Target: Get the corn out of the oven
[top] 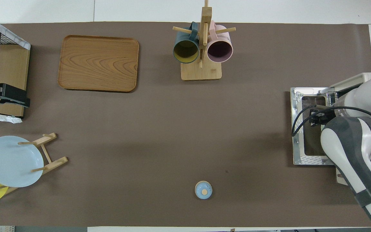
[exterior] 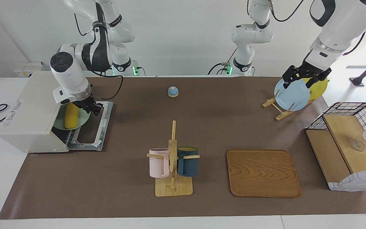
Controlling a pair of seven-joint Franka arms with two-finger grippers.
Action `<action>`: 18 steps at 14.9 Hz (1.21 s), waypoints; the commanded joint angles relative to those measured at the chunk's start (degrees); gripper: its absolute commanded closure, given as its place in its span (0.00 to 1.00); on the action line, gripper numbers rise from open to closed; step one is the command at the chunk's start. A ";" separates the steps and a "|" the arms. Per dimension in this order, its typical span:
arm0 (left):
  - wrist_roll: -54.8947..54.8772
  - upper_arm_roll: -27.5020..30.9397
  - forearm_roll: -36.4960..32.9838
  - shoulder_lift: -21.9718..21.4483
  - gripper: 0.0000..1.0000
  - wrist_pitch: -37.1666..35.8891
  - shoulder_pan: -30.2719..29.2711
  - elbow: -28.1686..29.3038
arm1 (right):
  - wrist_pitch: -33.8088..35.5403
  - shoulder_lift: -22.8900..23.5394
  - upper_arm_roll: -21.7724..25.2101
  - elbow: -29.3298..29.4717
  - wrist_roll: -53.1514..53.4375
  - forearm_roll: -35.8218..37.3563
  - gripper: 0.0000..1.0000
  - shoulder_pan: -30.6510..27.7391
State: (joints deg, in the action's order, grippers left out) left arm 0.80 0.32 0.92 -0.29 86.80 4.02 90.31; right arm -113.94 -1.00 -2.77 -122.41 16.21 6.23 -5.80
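The cream-white oven (exterior: 27, 121) stands at the right arm's end of the table, its glass door (exterior: 104, 127) dropped flat open. Inside, a yellow corn (exterior: 71, 115) lies on a green plate (exterior: 84, 122) that sits on the wire rack. My right gripper (exterior: 91, 107) is at the oven's mouth, right beside the corn's upper end; I cannot make out whether it touches it. From overhead the right arm hides the corn, and only the oven (top: 349, 84), its door (top: 308, 159) and the right gripper (top: 316, 117) show. My left gripper (exterior: 296, 84) waits open, raised near the plate rack.
A rack with a blue plate (exterior: 292, 95) and a yellow plate (exterior: 319, 87) stands at the left arm's end, with a wire-and-wood shelf (exterior: 345, 133) beside it. A wooden tray (exterior: 262, 173), a mug tree (exterior: 172, 159) with two mugs, and a small blue bell (exterior: 172, 91) stand mid-table.
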 commanded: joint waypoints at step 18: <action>-0.09 -0.06 -0.92 -1.02 0.00 -0.31 0.20 0.92 | -2.28 -2.08 -1.27 -5.41 -8.30 4.04 1.00 -0.46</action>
State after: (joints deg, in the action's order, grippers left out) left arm 0.80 0.26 0.92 -0.29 86.80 4.07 90.33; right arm -119.35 -3.08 -3.41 -129.70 8.52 8.25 -8.19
